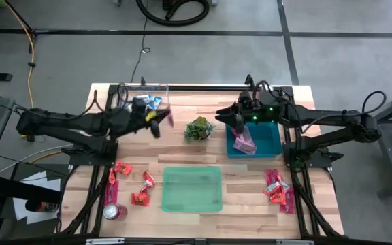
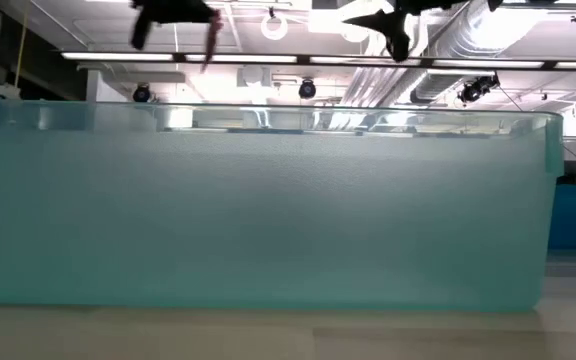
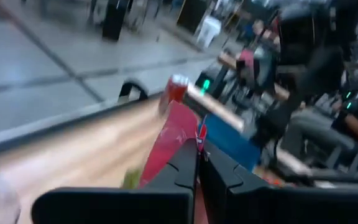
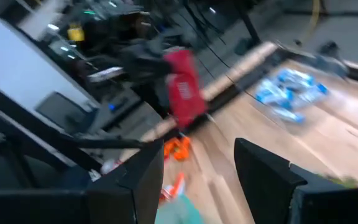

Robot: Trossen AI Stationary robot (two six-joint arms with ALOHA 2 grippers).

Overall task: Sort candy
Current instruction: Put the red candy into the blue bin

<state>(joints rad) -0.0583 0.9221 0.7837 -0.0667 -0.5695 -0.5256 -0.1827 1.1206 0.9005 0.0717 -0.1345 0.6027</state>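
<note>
My left end effector (image 1: 160, 122) hangs raised above the tabletop (image 1: 203, 170), left of the small green plant (image 1: 199, 128), fingers clamped on a pink-red candy (image 3: 178, 134). My right end effector (image 1: 231, 117), fingers apart, hovers right of the plant, over the blue bin (image 1: 267, 136) holding pink candy.

No text, label or number can be read anywhere.

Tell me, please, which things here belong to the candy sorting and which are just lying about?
Job: pink candy in the shut left tool; pink candies in the blue bin; red-orange candies; green bin.
Lying about: soda can; small plant.
</note>
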